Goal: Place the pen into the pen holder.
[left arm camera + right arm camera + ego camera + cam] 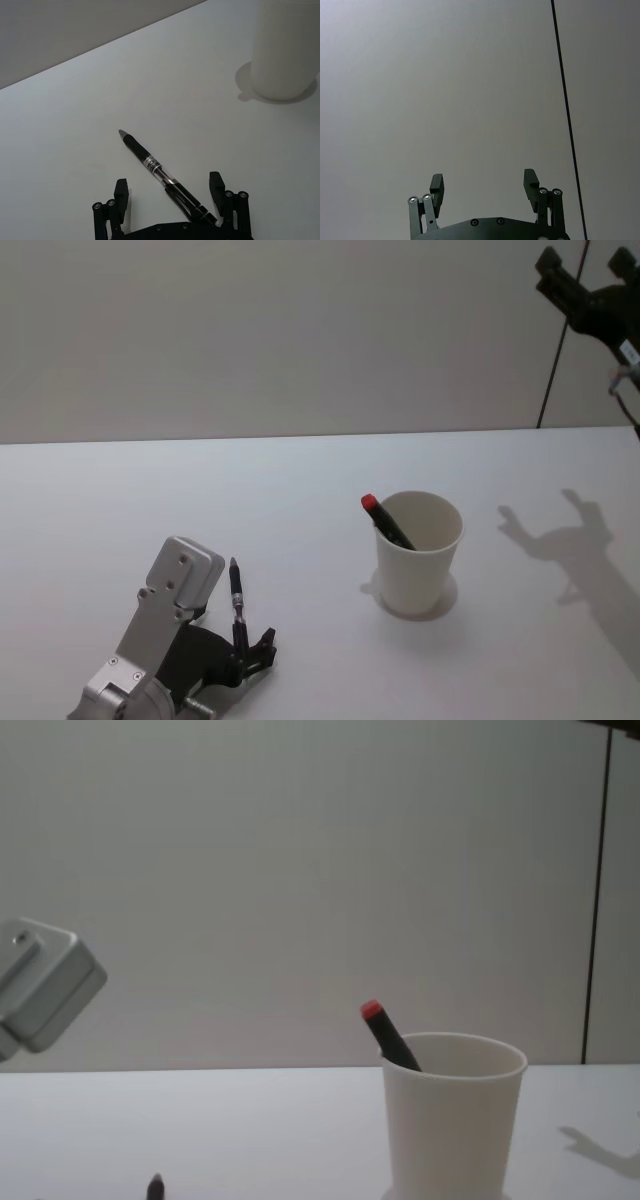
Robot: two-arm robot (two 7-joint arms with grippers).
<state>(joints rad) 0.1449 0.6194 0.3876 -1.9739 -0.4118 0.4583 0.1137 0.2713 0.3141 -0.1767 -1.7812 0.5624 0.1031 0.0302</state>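
Observation:
The pen (385, 520), a thick black marker with a red tip, leans inside the pen holder (420, 550), a white paper cup right of the table's centre. Its red end sticks out over the rim in the chest view (388, 1035), above the cup (450, 1130). A second, slim black pen (237, 595) lies flat on the table at the front left. My left gripper (254, 642) is low over that slim pen's rear end, open, with the slim pen (150, 162) between the left gripper's (169, 187) fingers. My right gripper (555, 275) is raised high at the far right, open and holding nothing (483, 180).
The white table (300, 490) runs back to a plain grey wall. A dark vertical line (560, 340) marks the wall at the right. The right arm's shadow (560, 540) falls on the table right of the cup.

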